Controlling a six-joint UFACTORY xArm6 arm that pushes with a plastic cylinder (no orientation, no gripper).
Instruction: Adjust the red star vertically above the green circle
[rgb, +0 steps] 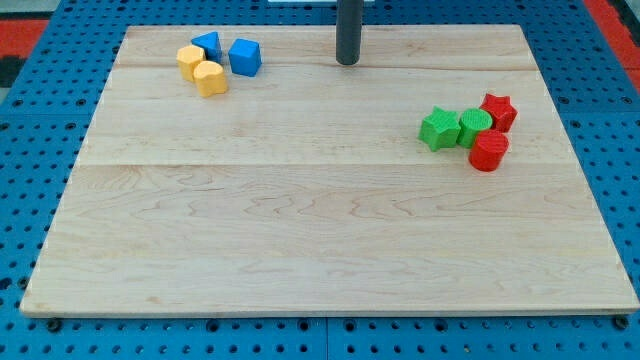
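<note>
Beside green circle (475, 126), red star (498, 111); perhaps touching.

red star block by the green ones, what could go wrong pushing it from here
1. The red star block touches the green circle block, so a push may drag the circle along.
2. The red cylinder block and green star block sit tight in the same cluster and could get shoved too.
3. My tip is far off at the view's top of the wooden board, so the approach angle is still open.
</note>
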